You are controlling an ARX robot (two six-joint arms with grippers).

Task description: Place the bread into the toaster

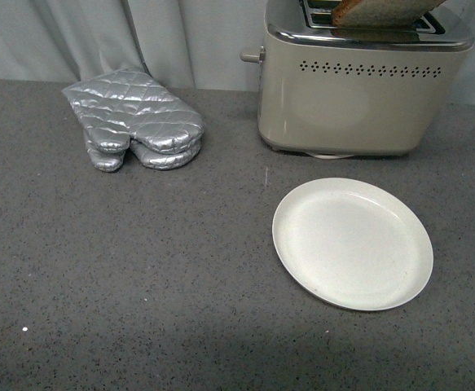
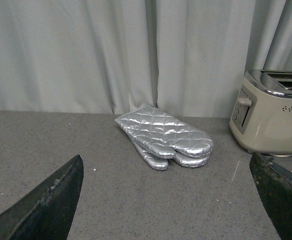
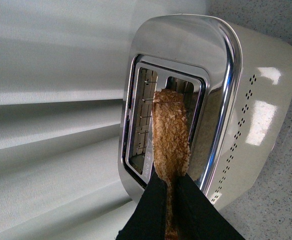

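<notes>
The beige toaster (image 1: 359, 85) with a chrome top stands at the back right of the counter. The slice of brown bread (image 1: 380, 11) hangs over its slots at the top edge of the front view. In the right wrist view my right gripper (image 3: 172, 187) is shut on the bread (image 3: 171, 130), seen edge-on, with its far end over the toaster's (image 3: 256, 115) slot nearest the vent holes. The right gripper itself is out of the front view. My left gripper (image 2: 168, 200) is open and empty, well above the counter; the toaster (image 2: 271, 115) shows at its right.
A silver quilted oven mitt (image 1: 135, 118) lies at the back left; it also shows in the left wrist view (image 2: 163, 135). A white plate (image 1: 353, 243), empty, sits in front of the toaster. Grey curtains (image 2: 110, 50) hang behind the grey counter (image 1: 139, 269).
</notes>
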